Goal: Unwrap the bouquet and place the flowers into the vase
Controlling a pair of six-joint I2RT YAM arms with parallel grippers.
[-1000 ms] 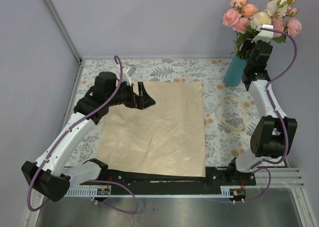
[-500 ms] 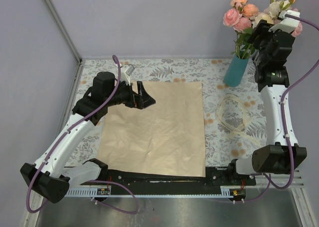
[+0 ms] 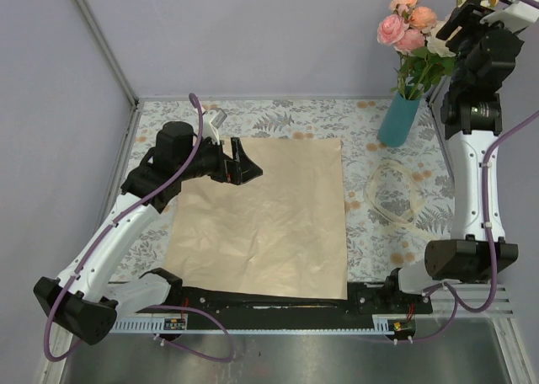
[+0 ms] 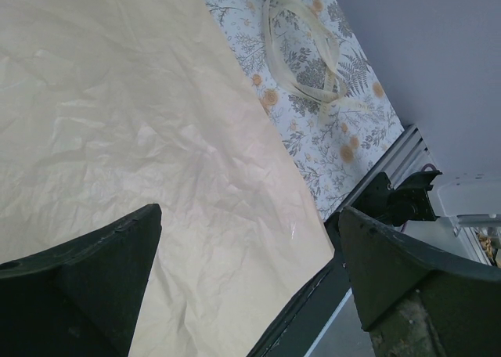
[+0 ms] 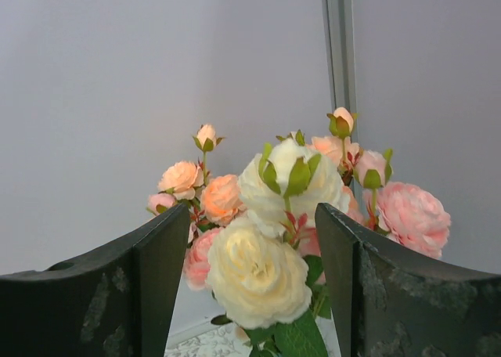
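Observation:
The flowers (image 3: 408, 26), pink, peach and cream roses, stand upright in the teal vase (image 3: 396, 120) at the back right. In the right wrist view their heads (image 5: 258, 275) show beyond the fingers, not touched. My right gripper (image 3: 465, 18) hangs high beside the flower heads, open (image 5: 252, 216) and holding nothing. The bouquet's tan kraft paper (image 3: 269, 216) lies spread flat in the middle of the table. My left gripper (image 3: 242, 162) hovers over the paper's far-left corner, wide open (image 4: 249, 212), with only paper (image 4: 117, 99) below it.
A loop of cream ribbon (image 3: 392, 190) lies on the floral tablecloth (image 3: 286, 119) to the right of the paper, also seen as ribbon (image 4: 301, 52) in the left wrist view. Grey walls close off the back and sides. The black base rail (image 3: 278, 300) runs along the near edge.
My right gripper has opened wider and risen from beside the stems just above the vase to above and right of the flower heads. The left arm has stayed still.

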